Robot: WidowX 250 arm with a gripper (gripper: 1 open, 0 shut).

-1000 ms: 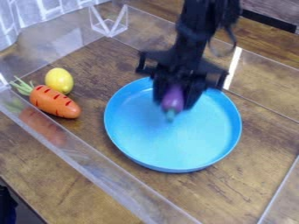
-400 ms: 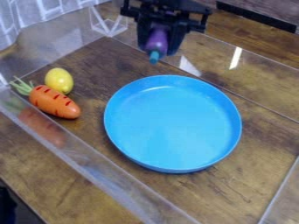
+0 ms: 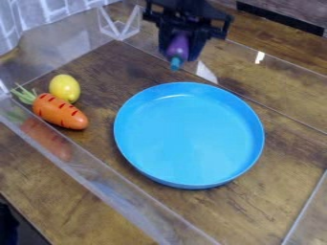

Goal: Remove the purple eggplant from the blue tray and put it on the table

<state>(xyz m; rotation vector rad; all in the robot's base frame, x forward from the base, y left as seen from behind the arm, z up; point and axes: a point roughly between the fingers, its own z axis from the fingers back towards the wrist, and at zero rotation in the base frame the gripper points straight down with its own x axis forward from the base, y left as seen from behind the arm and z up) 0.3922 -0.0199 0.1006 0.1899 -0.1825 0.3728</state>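
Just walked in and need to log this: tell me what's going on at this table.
The robot's gripper is shut on the purple eggplant, holding it above the table at the far side, beyond the blue tray. The tray has nothing in it now. An orange carrot and a yellow lemon lie to the tray's left. The eggplant is not yet set down.

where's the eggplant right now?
In the camera view, the purple eggplant hangs in the shut gripper near the top centre, beyond the far rim of the now empty blue tray, above the table.
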